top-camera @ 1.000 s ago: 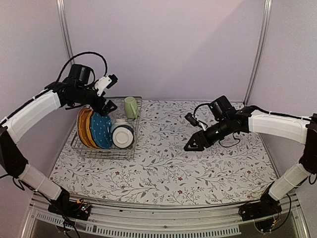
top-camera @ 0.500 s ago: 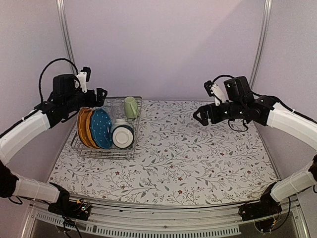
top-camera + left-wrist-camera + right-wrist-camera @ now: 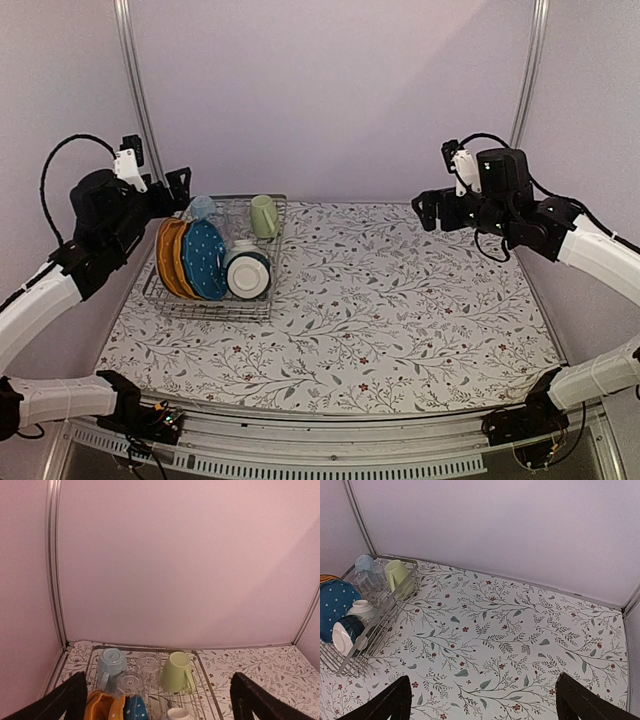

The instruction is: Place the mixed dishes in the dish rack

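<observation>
- Dish rack [image 3: 255,305], a silver wire one, sits on the floral tablecloth [image 3: 400,310] just below and ahead of the left gripper [image 3: 178,188]; it is well apart from the right gripper [image 3: 425,210], off to that gripper's left
- Left gripper [image 3: 159,676]: its fingers [image 3: 60,702] sit at the two lower corners of the wrist view with a wide gap between them and nothing held; it hangs in the air on the near side of the rack
- Right gripper [image 3: 484,677]: its fingers [image 3: 575,700] are spread just as wide and are likewise empty; it is raised with the far part of the cloth ahead of it, facing the back wall
- Light blue mug [image 3: 111,664] stands bottom up in the rack's far left corner, ahead of the left gripper on its left-finger side
- Two clear glasses [image 3: 149,666] stand bottom up just beside the blue mug, between the fingers in the wrist view; one is nearer the gripper than the other
- Pale yellow-green mug [image 3: 176,678] stands in the rack's far right corner, just beside the glasses; its handle points toward the right-finger side
- Blue dotted plate [image 3: 205,262] stands on edge among the tines, below the left gripper and ahead of it
- Two yellow-orange plates [image 3: 170,258] stand on edge touching or nearly touching the blue one, on its outer left side; their patterns cannot be made out
- Teal bowl [image 3: 247,272] with a dark outside rests on its edge just right of the blue plate, pale foot facing the near side; from the right wrist a second pale-footed piece [image 3: 362,611] shows behind it, too small to tell for sure
</observation>
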Robot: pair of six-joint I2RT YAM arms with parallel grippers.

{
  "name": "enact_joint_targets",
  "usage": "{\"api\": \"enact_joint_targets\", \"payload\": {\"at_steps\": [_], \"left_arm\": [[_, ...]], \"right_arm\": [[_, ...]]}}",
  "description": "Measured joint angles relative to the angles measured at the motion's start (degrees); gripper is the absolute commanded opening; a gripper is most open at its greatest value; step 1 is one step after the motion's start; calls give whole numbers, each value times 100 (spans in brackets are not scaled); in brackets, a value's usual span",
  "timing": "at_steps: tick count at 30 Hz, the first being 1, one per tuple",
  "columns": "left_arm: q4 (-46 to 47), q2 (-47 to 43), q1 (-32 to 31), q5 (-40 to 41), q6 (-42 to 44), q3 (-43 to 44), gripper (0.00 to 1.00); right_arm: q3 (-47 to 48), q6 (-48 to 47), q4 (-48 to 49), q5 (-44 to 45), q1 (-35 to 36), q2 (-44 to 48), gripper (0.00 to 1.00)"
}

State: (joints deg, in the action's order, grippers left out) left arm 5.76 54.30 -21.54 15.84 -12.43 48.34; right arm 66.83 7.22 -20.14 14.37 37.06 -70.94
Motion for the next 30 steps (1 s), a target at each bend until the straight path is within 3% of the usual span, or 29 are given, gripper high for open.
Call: {"api": "enact_joint_targets", "payload": {"at_steps": [6, 10, 30], "left_arm": [[81, -76, -885, 1272, 542, -33, 99], [76, -81, -1014, 1683, 623, -33, 100], [79, -120, -1023, 1735, 619, -142, 100]], "right_arm": [[-297, -208, 413, 181, 0, 372, 99], [-625, -269, 699, 197, 0, 741, 99], [-802, -426, 820, 334, 0, 881, 99]]}}
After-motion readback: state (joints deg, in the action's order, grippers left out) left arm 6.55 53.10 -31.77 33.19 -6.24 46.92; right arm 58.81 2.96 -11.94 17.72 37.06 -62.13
